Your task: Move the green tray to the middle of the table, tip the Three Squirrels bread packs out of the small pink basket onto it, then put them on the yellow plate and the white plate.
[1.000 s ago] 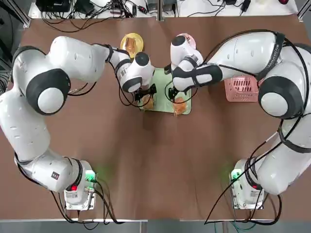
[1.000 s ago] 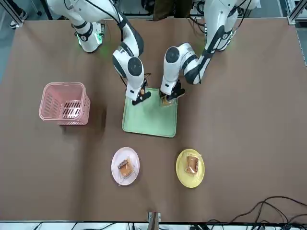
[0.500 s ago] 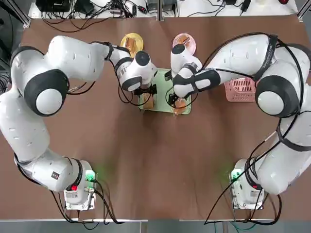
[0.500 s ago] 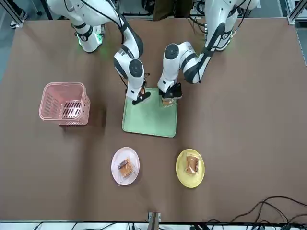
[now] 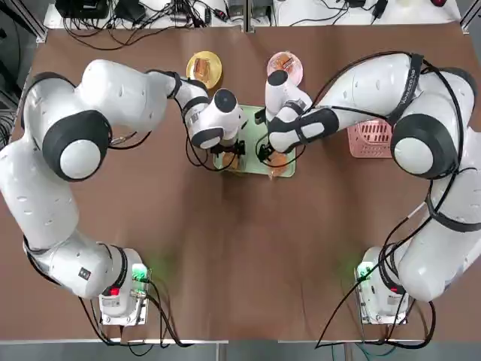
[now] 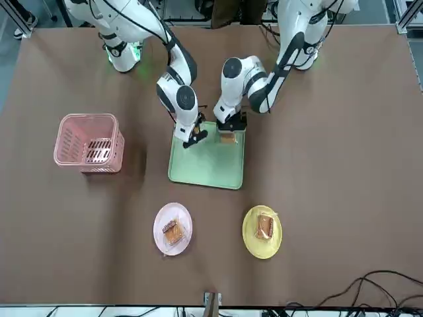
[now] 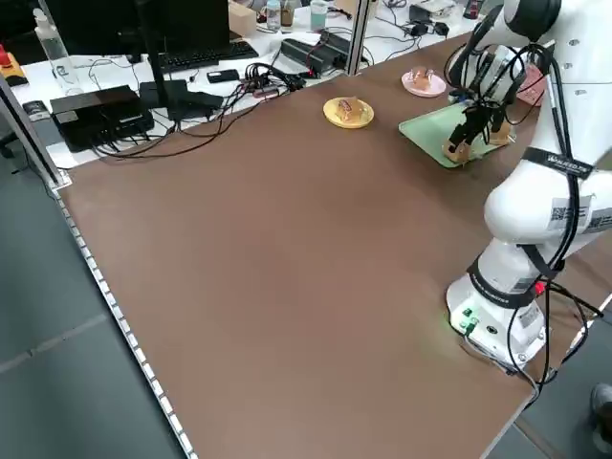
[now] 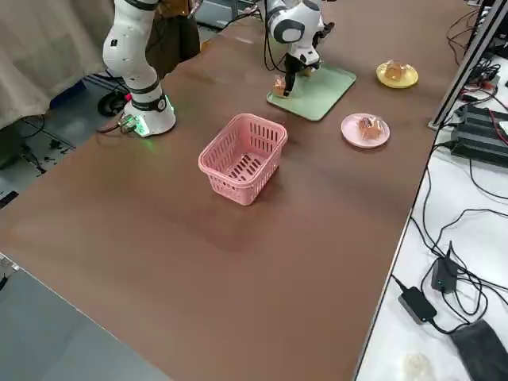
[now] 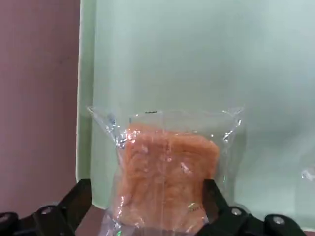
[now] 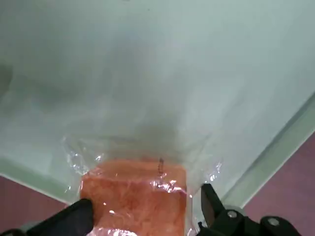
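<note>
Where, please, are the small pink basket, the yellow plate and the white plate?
small pink basket [image 6: 73, 125], front view, its top rim.
yellow plate [image 6: 251, 241], front view, bare rim beside its bread pack.
white plate [image 6: 160, 221], front view, bare surface near its edge.

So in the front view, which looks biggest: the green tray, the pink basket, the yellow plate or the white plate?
1. green tray
2. small pink basket
3. yellow plate and white plate, about alike.

The top cam looked straight down from the robot's side, and the front cam faced it from across the table [image 6: 344, 165]. Two raised side cams looked diagonally over from left and right. Both wrist cams sat super close, and everything shared the green tray [image 5: 252, 124].
</note>
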Robot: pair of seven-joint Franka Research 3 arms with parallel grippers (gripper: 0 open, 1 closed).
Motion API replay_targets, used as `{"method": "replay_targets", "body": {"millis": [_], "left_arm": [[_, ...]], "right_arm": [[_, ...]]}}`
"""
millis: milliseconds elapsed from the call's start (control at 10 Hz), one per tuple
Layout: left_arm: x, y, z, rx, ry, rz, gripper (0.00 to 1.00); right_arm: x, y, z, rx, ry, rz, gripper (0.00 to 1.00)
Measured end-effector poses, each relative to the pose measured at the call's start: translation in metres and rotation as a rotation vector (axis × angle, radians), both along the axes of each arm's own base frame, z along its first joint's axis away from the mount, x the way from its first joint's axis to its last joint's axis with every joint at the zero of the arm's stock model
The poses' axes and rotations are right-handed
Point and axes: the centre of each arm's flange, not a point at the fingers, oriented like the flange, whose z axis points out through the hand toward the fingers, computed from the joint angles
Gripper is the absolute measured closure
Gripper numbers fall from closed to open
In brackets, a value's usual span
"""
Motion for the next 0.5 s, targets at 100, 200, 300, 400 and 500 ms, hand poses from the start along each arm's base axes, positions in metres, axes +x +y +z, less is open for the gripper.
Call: {"method": "replay_targets", "body": {"millis": [100,200,300,400,500], "left_arm": [[0.003,-0.001,-0.002,-0.002,-0.006,-0.009,0.0],[0.007,-0.001,-0.002,-0.001,-0.016,-0.031,0.0],[0.013,0.0,0.001,0.003,-0.03,-0.083,0.0],[0.022,0.002,0.005,0.006,-0.038,-0.153,0.0],[0.031,0.004,0.01,0.009,-0.045,-0.212,0.0]], "right_arm": [[0.002,-0.002,0.002,-0.005,0.003,-0.004,0.01],[0.008,-0.005,0.009,-0.007,0.0,-0.01,0.01],[0.013,-0.009,0.018,-0.005,-0.007,-0.016,0.01],[0.015,-0.011,0.025,-0.006,-0.009,-0.016,0.01],[0.013,-0.009,0.027,-0.005,-0.006,-0.008,0.01]]}}
